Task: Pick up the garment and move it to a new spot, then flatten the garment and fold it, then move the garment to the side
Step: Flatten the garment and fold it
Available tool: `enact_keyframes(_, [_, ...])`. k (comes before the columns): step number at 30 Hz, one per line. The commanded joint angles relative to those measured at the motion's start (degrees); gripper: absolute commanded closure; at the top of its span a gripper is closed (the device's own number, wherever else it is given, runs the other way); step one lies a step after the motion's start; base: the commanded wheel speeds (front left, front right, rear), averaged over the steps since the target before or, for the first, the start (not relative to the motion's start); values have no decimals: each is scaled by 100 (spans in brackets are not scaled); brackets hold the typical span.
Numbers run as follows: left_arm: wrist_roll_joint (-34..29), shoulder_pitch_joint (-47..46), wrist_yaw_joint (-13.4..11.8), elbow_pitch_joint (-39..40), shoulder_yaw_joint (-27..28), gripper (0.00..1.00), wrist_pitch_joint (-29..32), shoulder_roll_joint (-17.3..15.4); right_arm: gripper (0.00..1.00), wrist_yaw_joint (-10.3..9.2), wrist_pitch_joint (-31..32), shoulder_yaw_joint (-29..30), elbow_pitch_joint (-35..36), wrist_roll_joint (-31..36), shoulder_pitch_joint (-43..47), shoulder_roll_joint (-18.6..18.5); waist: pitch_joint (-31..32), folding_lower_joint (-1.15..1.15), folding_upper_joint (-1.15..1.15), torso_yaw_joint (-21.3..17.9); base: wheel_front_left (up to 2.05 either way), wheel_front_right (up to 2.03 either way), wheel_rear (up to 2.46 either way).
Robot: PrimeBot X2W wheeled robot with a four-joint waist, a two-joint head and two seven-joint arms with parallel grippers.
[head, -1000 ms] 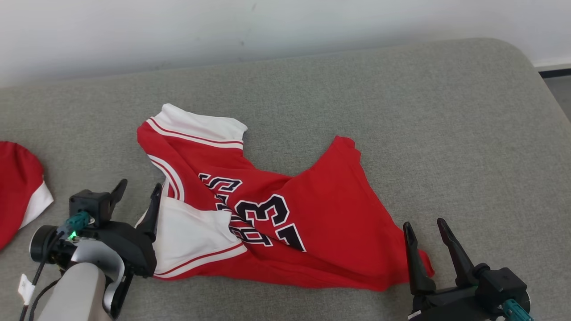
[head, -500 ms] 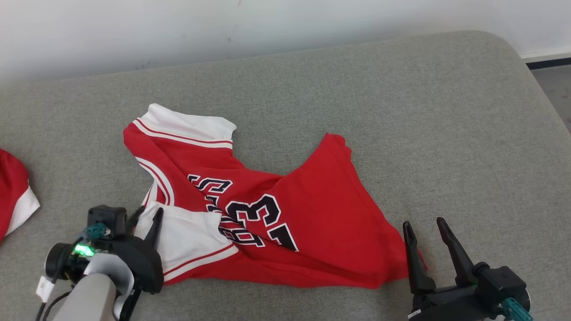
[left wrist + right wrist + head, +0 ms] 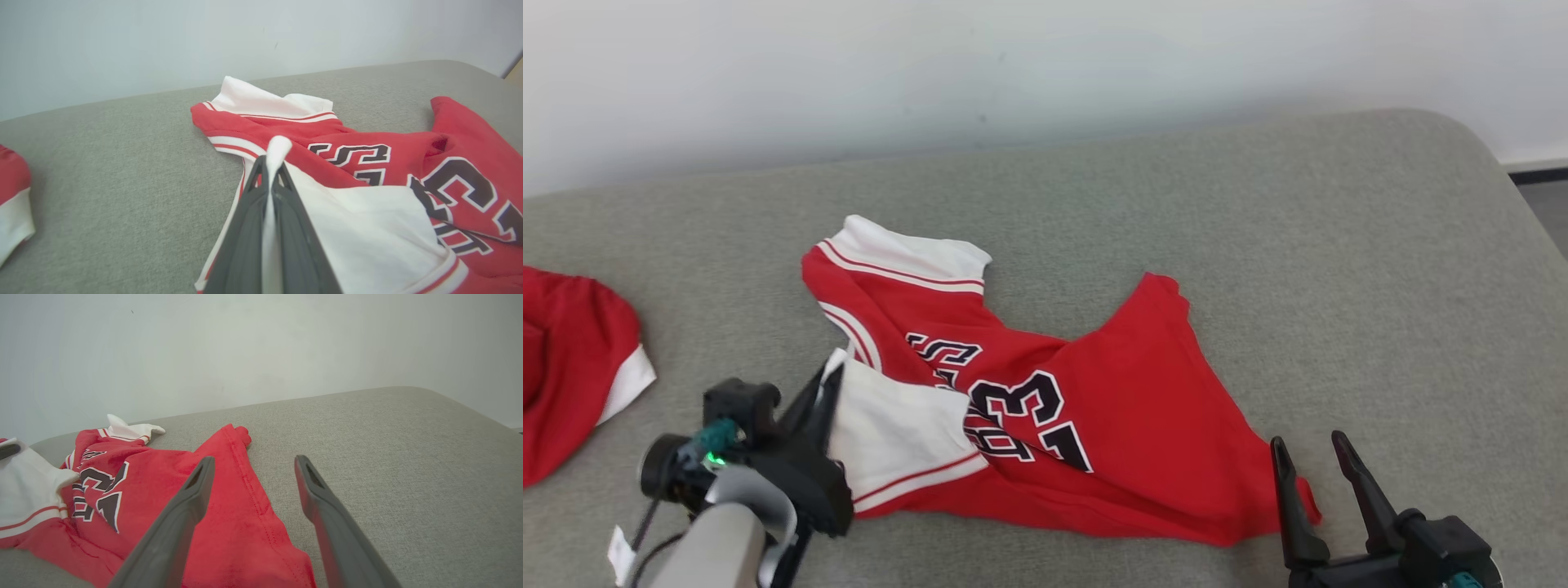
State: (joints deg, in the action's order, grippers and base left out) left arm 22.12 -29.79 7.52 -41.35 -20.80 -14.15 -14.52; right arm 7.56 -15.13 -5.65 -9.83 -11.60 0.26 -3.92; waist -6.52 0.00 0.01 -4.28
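Your left forearm [image 3: 711, 549] is pale grey; its black wrist [image 3: 805, 486] carries a teal plug [image 3: 716, 435], a green light [image 3: 712, 460] and a white tag [image 3: 619, 555]. The right gripper [image 3: 1307, 439] has long, dark, tapered fingers [image 3: 1290, 502].

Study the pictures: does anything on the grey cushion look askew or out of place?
Yes. The red basketball jersey with white sleeves lies twisted on the grey fabric cushion, its middle bunched and number slanted. The left gripper is shut on the edge of one white sleeve.
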Motion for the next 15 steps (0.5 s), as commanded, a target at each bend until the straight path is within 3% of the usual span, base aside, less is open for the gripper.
enact_keyframes(1, [72,267,-13,179,-13,100,-49,37,0,-16,-2,20,0,-72,99,-19,228,0,-1,270,0,0,0])
enact_keyframes(5, [106,922,-19,822,-104,100,-77,87,0,-16,-3,19,4,-94,199,-11,337,0,-1,536,0,0,0])
enact_keyframes(15, [370,2439,-318,1928,-74,100,-89,145,0,-16,-2,86,5,-114,230,-18,370,0,-1,964,0,0,0])
